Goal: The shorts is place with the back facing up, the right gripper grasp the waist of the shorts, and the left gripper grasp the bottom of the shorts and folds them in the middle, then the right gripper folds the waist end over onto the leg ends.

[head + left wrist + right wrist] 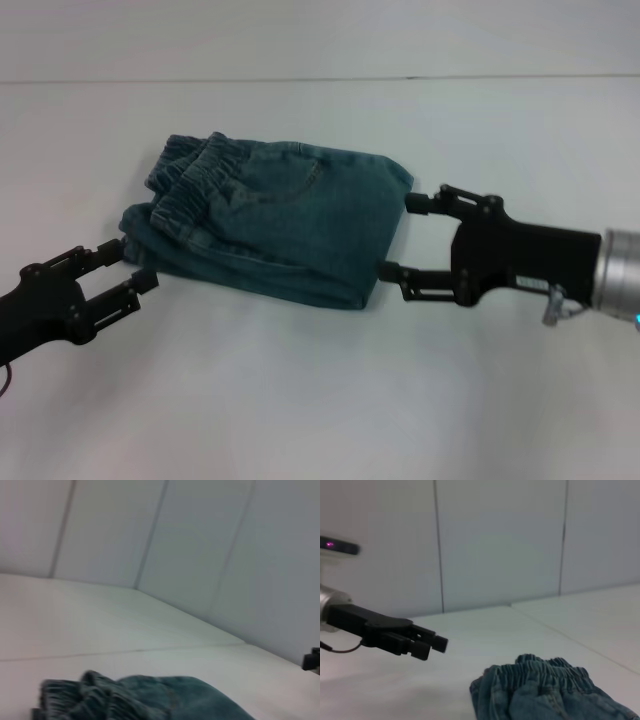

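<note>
The blue denim shorts (290,220) lie folded into a compact bundle on the white table. The ruffled elastic waist (200,178) rests on top at the left end, over a lower denim layer (140,222); the leg ends are not clearly distinguishable. My left gripper (130,263) is open at the bundle's left edge, holding nothing. My right gripper (398,236) is open beside the folded right edge, its fingers close to the cloth and empty. The right wrist view shows the waist (545,667) and the left gripper (427,645) beyond it. The left wrist view shows the shorts (150,700) low and near.
The white table (320,400) stretches all around the bundle, with a seam line (300,80) across its far side. Pale panelled walls (500,540) stand behind it. A dark bit of the right gripper (312,659) shows at the edge of the left wrist view.
</note>
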Controlling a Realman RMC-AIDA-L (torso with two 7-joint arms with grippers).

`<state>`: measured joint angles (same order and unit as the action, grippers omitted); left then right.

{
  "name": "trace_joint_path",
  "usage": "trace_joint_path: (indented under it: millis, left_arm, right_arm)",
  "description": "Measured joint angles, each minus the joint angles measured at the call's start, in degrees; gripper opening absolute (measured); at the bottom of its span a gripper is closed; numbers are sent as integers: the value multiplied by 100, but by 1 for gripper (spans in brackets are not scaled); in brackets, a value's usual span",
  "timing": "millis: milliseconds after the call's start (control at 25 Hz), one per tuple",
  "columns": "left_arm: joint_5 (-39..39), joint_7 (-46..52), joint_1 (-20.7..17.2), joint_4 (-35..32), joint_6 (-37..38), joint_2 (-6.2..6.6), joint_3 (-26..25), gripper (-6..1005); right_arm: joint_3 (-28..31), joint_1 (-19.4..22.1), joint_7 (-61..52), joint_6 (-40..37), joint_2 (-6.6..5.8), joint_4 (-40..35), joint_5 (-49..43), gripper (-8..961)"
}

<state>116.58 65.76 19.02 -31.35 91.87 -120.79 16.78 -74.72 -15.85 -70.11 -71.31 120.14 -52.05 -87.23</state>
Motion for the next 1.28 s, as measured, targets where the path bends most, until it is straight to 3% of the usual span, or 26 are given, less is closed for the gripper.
trace_joint_path:
  millis: [120, 320, 560, 880, 1280]
  left_arm:
    - [359, 200, 95, -112, 255, 72, 1, 481]
    - [925, 413, 285, -174, 466, 125, 11, 727]
    - [1225, 451, 401, -235, 603, 168, 163, 938]
    - [1629, 490, 533, -360, 942, 247, 178, 946]
    - [1852, 579, 656, -402, 1077, 258, 432, 946]
  right_arm:
    - [50, 188, 317, -137, -14, 214, 229, 924]
    - [187, 319, 632, -256, -43, 534, 225, 924]
    - [325, 334, 900, -493, -51, 745, 220, 924]
    - [597, 301, 871, -709, -62, 760, -55, 924]
    - [800, 339, 896, -755, -68, 825, -123, 924]
